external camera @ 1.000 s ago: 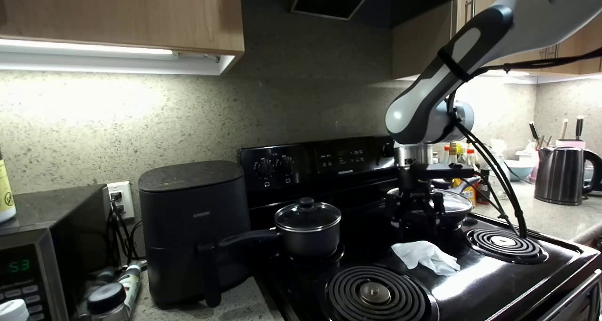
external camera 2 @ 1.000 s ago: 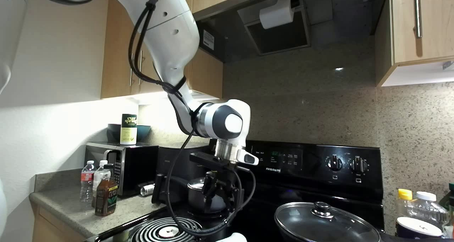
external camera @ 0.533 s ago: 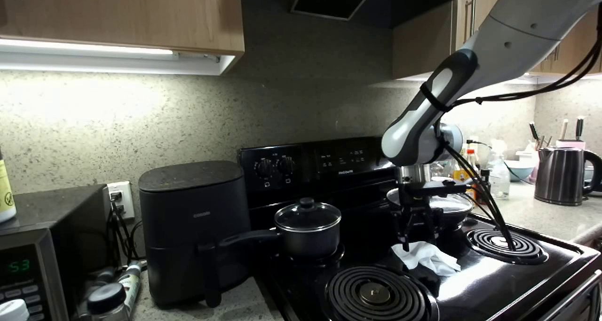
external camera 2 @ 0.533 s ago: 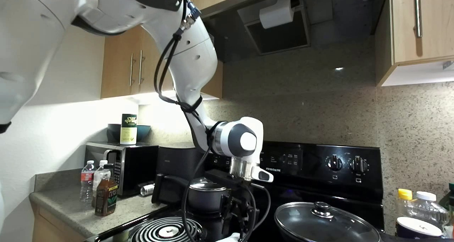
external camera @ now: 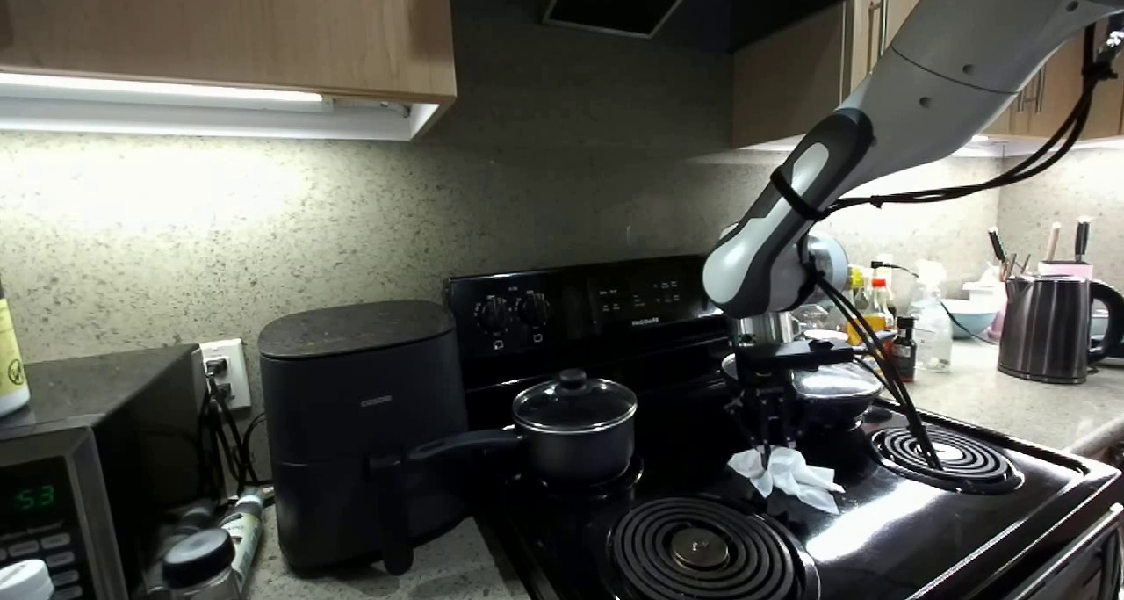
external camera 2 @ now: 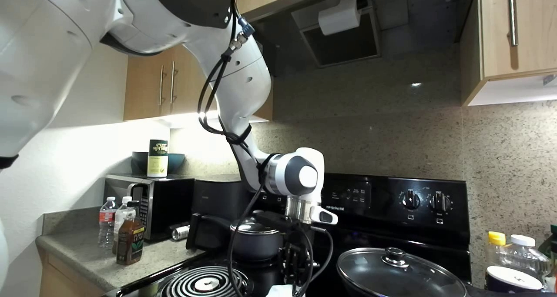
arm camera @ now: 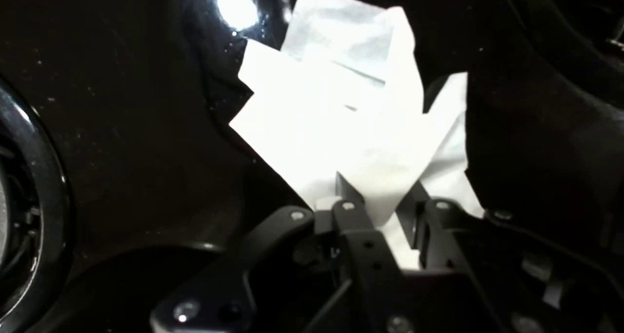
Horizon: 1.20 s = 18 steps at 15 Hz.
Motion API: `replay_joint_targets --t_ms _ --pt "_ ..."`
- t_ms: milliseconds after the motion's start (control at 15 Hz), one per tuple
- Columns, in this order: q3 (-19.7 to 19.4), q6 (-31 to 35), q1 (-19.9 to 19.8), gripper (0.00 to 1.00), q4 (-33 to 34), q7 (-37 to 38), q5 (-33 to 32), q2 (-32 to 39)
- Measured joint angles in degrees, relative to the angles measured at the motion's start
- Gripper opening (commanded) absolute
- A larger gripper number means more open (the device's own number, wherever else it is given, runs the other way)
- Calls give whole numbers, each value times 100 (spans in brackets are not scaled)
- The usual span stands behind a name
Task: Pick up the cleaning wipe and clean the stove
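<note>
Your gripper [arm camera: 381,199] stands at the bottom of the wrist view, its two fingers [arm camera: 345,189] partly apart with a fold of the white wipe [arm camera: 331,123] between them; whether the jaws grip it firmly cannot be made out. The crumpled wipe lies on the black stove [arm camera: 146,143], its long axis running from between the fingers toward the top of the view, leaning a little left, with a broad flap at that end and a narrow corner jutting on the right. A burner rim [arm camera: 51,191] curves along the left edge, leaving you bare stove on both sides of the wipe.

In an exterior view, your gripper points down at the left part of the wipe, which stretches from far left to near right, one corner aimed right. A coil burner [external camera: 700,547] lies on its near left side, a saucepan [external camera: 575,446] stands to the left, and a lidded frying pan [external camera: 841,389] sits beyond it. Your widest bare stretch runs from the wipe toward the stove's near edge [external camera: 992,543], on the right.

In an exterior view, your robot arm [external camera 2: 243,75] arches down from the upper left, the gripper between the saucepan on the left and the lidded frying pan on the right, its fingers too dark to read. Only a slice of the wipe shows at the bottom, its direction cut off by the frame.
</note>
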Motion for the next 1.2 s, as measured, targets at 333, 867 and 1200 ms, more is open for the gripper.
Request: replay_joint_targets --t_ms 333,867,1200 --pt "191 15 434 0 223 215 -275 -25" --pt "508 -40 852 0 276 215 -468 -39" --pt "602 454 943 0 286 193 -805 -14"
